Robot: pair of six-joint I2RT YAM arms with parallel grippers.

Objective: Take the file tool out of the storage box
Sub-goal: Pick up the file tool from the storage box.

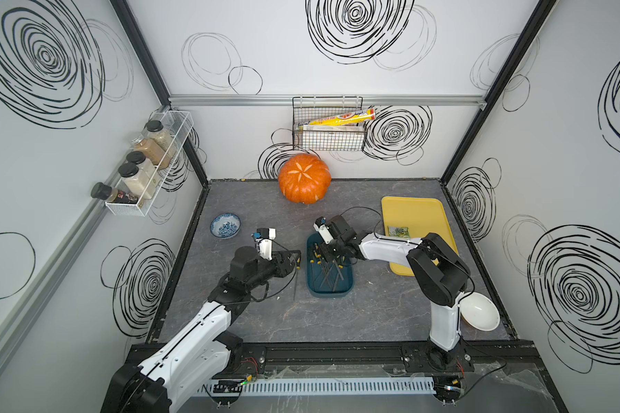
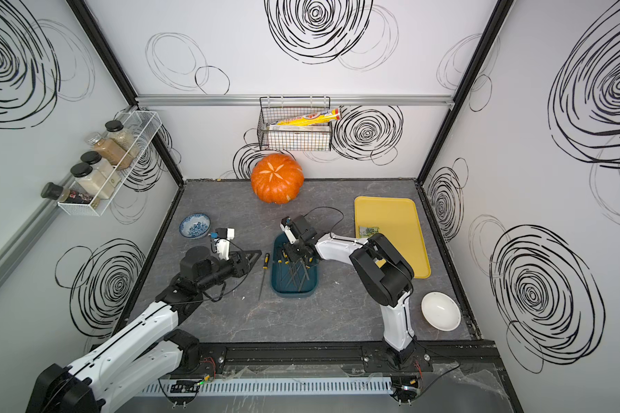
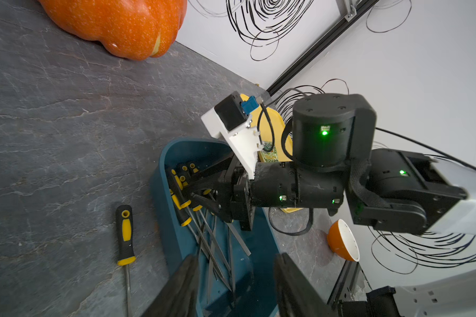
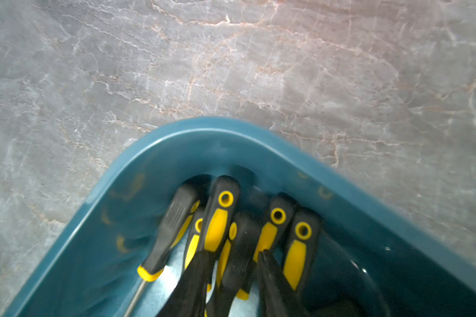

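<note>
right wrist view is showing the right gripper [image 4: 232, 258] reaching down into the dark teal storage box [image 4: 217, 145]. its two black fingers [image 4: 187, 291] are standing on either side of one black-and-yellow file handle [image 4: 239, 247] in a tight bunch of handles. the jaws are standing partly apart around it, and whether the pads are already pressing it cannot be told. the left gripper [image 3: 235, 259] is hovering beside the box with its jaws apart and nothing between them. it is hanging near a loose file [image 2: 264, 275] that is lying on the grey marbled tabletop [image 4: 231, 55] just outside the box.

the likely trouble is coming from crowding. the handles are touching one another, so the fingers are at risk of pinching two at once or nudging a neighbour aside. the thin blades [image 3: 239, 241] are crossing each other, so a lifted file is likely to drag others up, or to catch on the low wall and shift the box. a hold near the handle's end is also leaving the long blade free to swing.

in both top views the files in the box [image 1: 328, 271] are lying roughly along the box's long side, handles pointing toward the pumpkin [image 1: 304, 178], blade tips pointing toward the robot's base.
</note>
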